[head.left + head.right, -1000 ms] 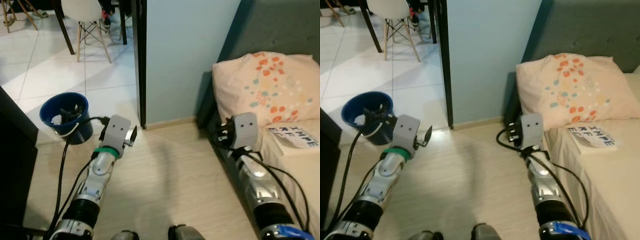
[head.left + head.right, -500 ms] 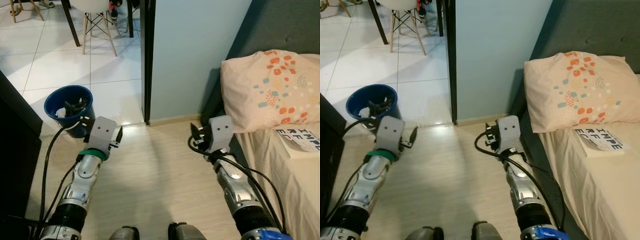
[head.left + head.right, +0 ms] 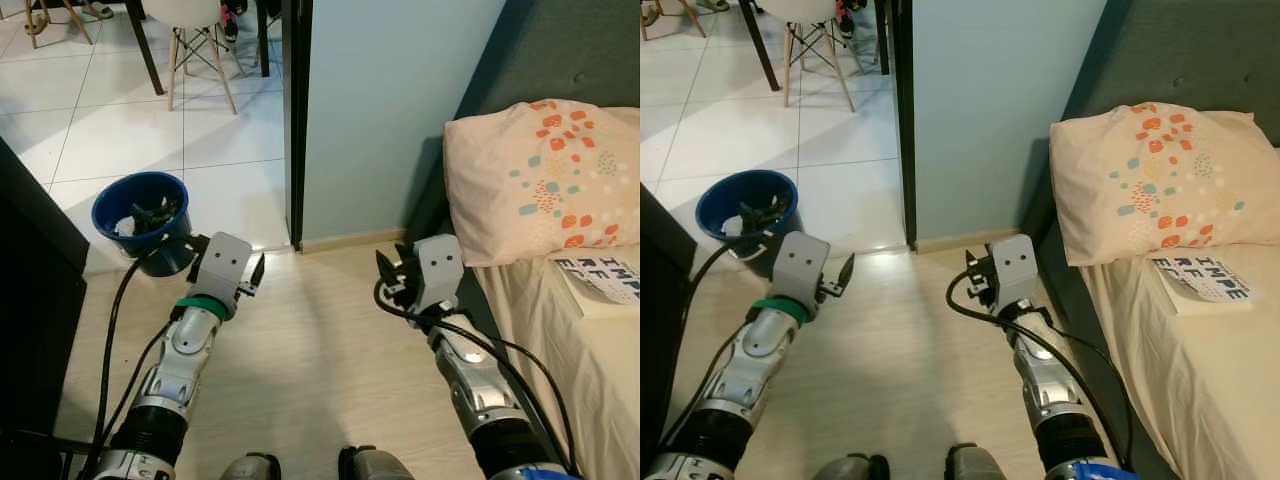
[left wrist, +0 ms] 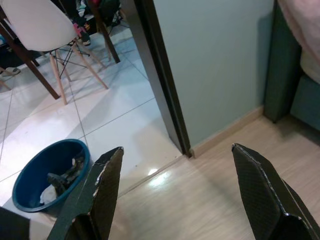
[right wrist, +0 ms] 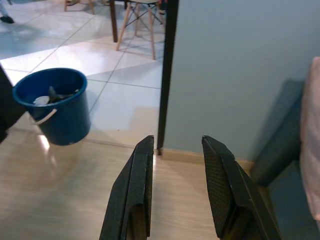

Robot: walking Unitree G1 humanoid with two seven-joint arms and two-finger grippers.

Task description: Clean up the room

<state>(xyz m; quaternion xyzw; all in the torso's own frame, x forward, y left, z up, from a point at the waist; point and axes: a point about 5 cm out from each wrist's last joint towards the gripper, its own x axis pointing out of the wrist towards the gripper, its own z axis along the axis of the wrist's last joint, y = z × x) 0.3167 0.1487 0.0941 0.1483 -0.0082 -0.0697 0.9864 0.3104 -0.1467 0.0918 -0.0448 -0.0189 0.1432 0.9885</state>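
Blue bucket (image 3: 140,215) is seen beside the left gripper (image 3: 252,272) much as a second ago, as the head view has barely shifted. Through the left wrist, fingers (image 4: 102,192) are spread wide, empty. Right gripper (image 5: 175,192) is parted, empty; searching is judged ongoing.

light: daylight is brightening the white tiled floor (image 3: 120,130) | glare: spot glinting ahead of the left gripper (image 4: 172,192) | focus: sharp, unblurred
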